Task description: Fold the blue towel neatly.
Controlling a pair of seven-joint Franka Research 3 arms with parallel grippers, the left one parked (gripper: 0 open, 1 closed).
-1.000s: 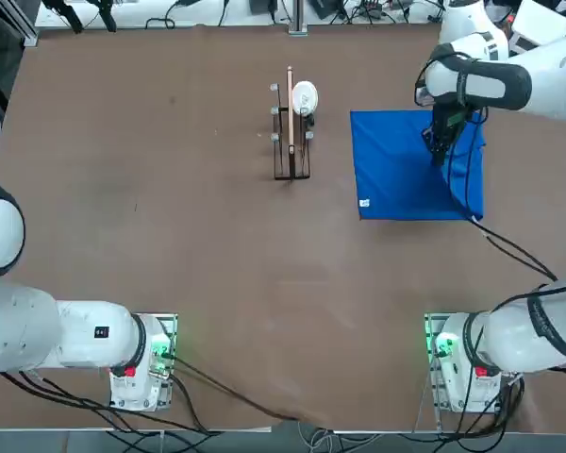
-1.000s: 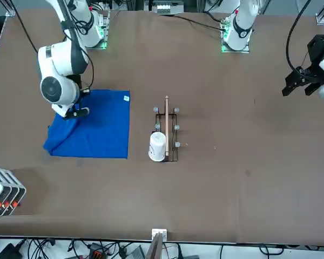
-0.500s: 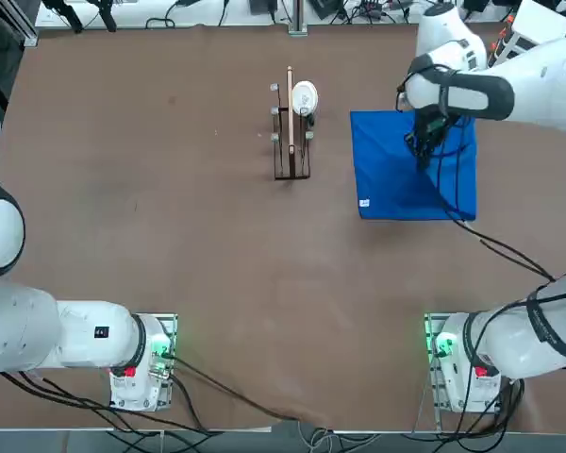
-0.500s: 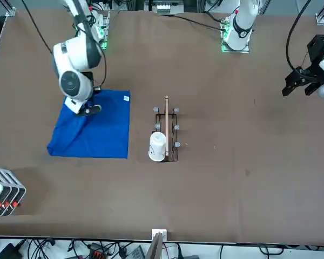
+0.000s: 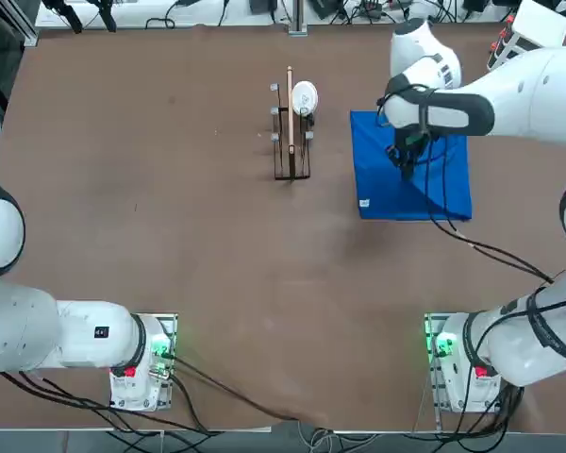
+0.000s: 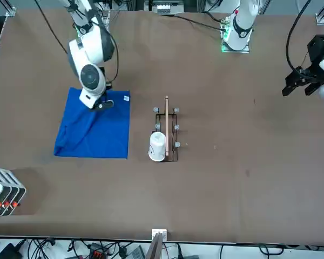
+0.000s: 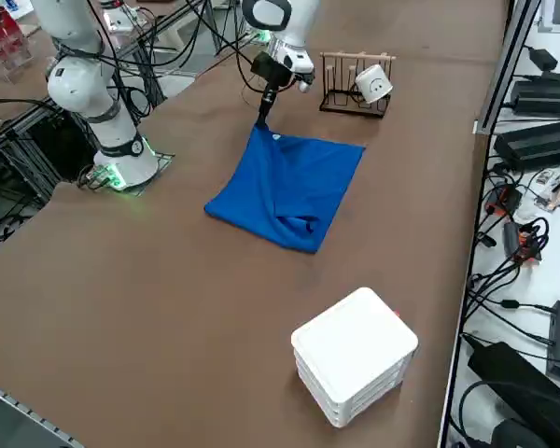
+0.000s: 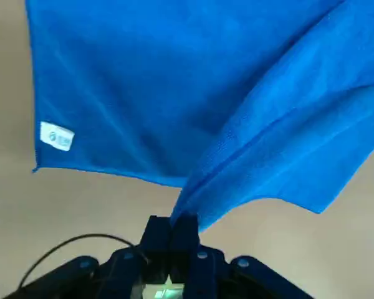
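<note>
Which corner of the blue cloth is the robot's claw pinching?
A plain corner: the right gripper is shut on it, lifting the blue towel there. The white tag marks a different corner, flat on the table.

wooden rack [image 5: 291, 132] holding white cup [image 5: 304, 97], white box [image 7: 354, 354]

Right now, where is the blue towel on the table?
In the top view the blue towel lies in the right half, just right of the wooden rack, with one edge lifted by the right gripper, whose fingers are shut on it.
</note>
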